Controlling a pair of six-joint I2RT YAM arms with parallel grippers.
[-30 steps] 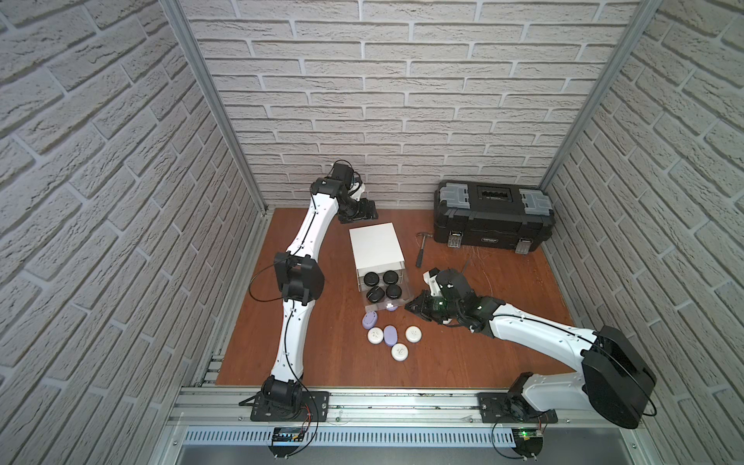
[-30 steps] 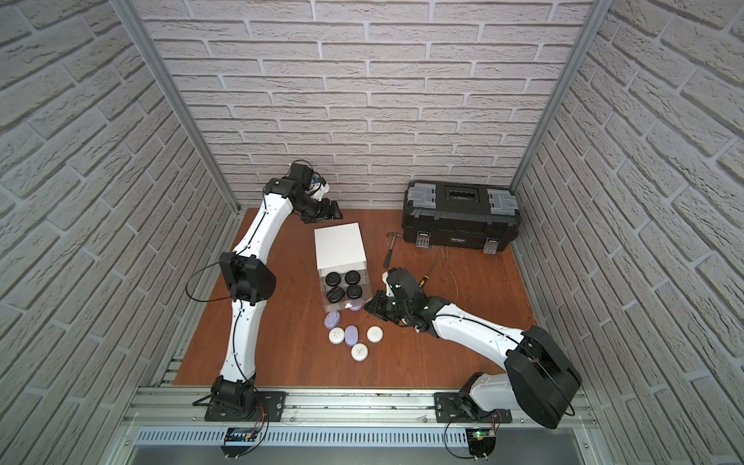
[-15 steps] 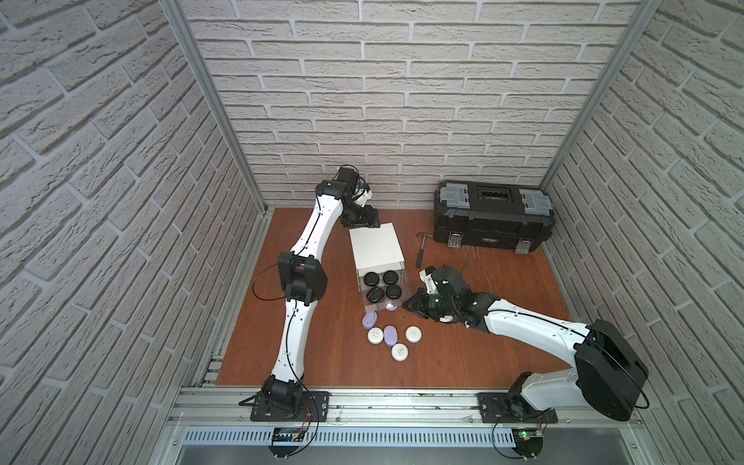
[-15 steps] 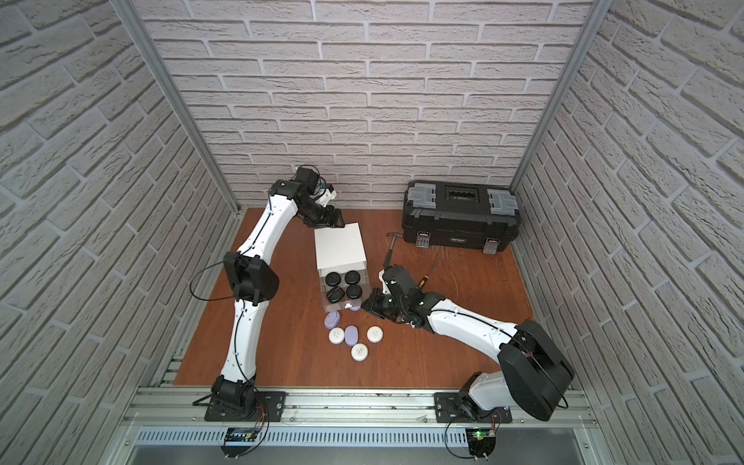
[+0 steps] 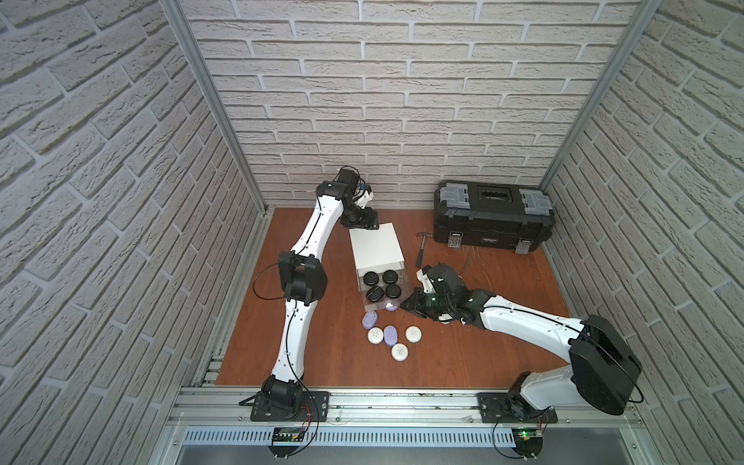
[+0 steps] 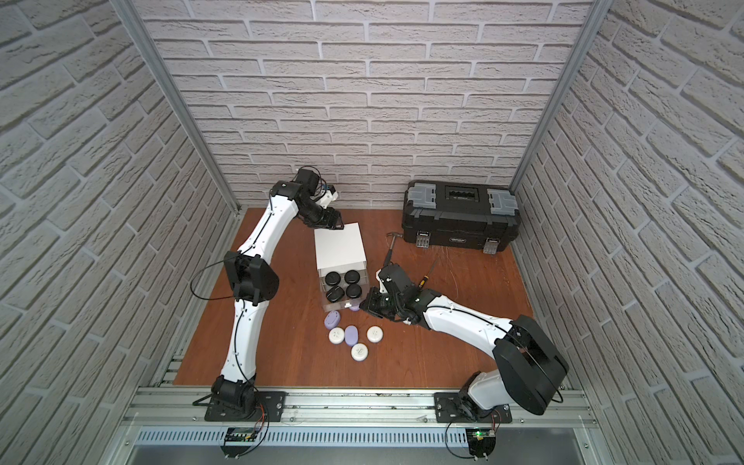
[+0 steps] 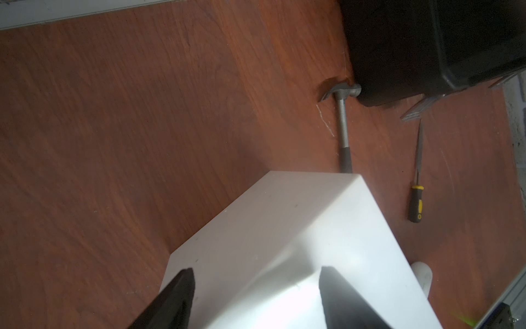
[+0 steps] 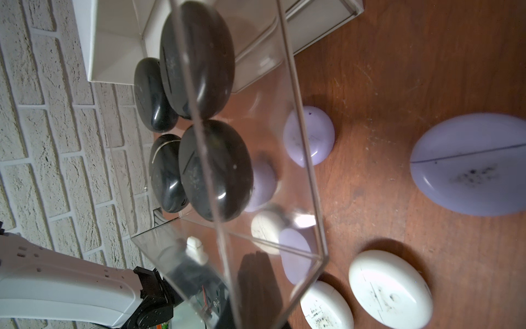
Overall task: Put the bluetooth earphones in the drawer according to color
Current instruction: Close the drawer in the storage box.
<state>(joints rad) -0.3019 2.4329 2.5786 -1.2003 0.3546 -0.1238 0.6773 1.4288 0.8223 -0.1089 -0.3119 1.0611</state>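
Four black earphone cases (image 5: pixel 390 276) sit in the pulled-out clear drawer (image 8: pixel 182 256) of the white cabinet (image 5: pixel 374 245); lavender ones (image 5: pixel 370 321) and white ones (image 5: pixel 413 333) lie on the tabletop (image 5: pixel 463 354) just in front. Your right claw (image 5: pixel 407 302) is clenched tight beside the drawer's front corner, arm stretched low across. Your left claw (image 5: pixel 368 225) hangs spread over the cabinet's rear corner, gripping nothing, arm reaching way back

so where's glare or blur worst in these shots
Left wrist view: the white cabinet blows out near the blurred dark fingers. Right wrist view: the clear drawer wall carries reflections, its near edge soft. Both top views: sharp and evenly lit.
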